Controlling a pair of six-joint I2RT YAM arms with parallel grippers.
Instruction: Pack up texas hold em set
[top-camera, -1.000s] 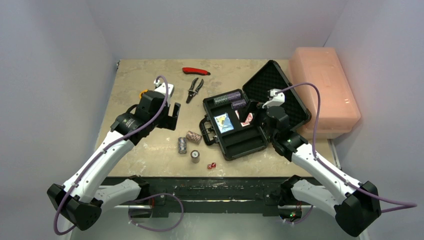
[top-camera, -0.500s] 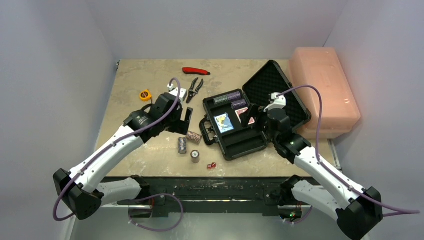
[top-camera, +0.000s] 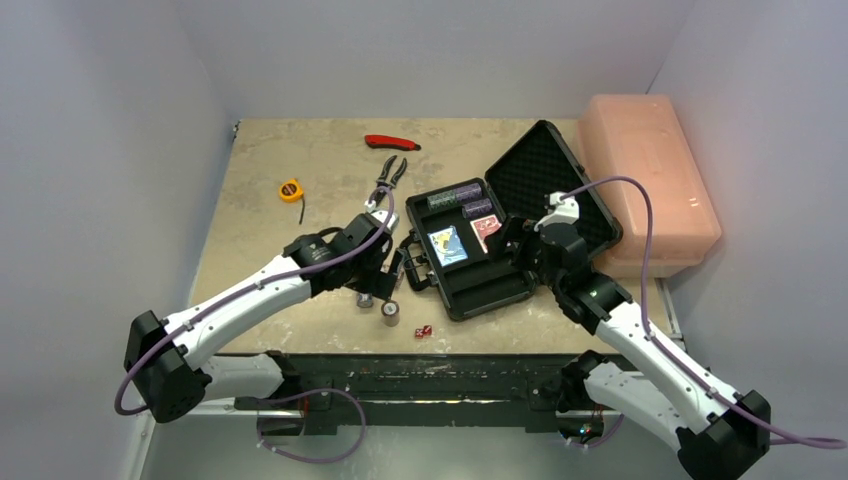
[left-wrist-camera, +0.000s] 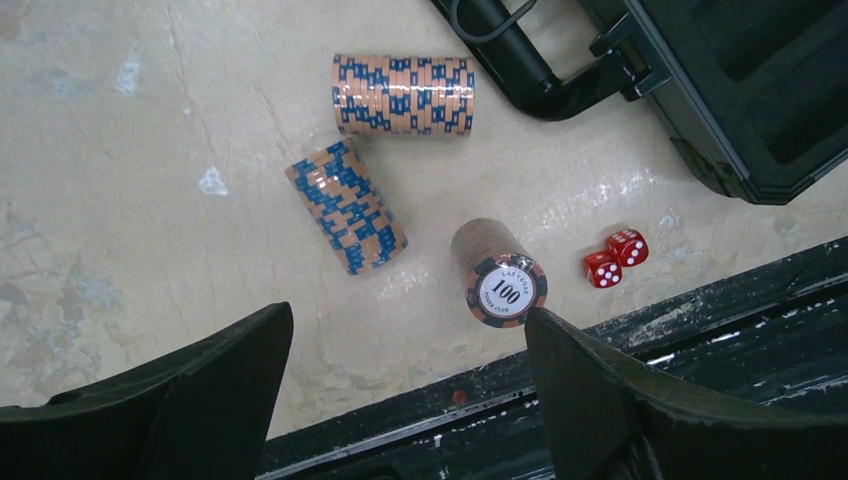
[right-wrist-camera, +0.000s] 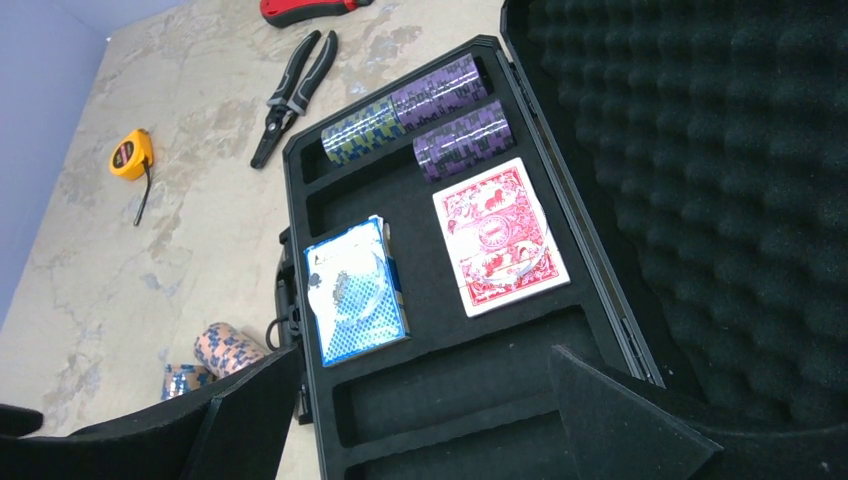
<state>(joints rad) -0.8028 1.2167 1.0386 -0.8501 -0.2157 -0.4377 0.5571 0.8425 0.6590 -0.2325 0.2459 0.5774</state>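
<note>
Left wrist: left gripper (left-wrist-camera: 408, 315) jaws apart above three loose chip stacks (left-wrist-camera: 347, 207) and dice (left-wrist-camera: 615, 258), just left of open briefcase (top-camera: 490, 285); right gripper (right-wrist-camera: 422, 352) apart over blue deck (right-wrist-camera: 352, 292), red deck (right-wrist-camera: 498, 235) inside

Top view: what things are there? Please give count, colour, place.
briefcase: 1, black, open, right of centre
packed chip stacks: 3, purple, green-blue, in briefcase
loose chip stacks: 3, orange-blue, brown, left of briefcase
dice: 2, red, near edge
blue deck: 1, in briefcase
red deck: 1, in briefcase
pliers: 1, black, far side
red-handled tool: 1, far edge
tape measure: 1, yellow, far left
box: 1, pink, right edge
left hand: open, above loose stacks
right hand: open, above briefcase
</note>
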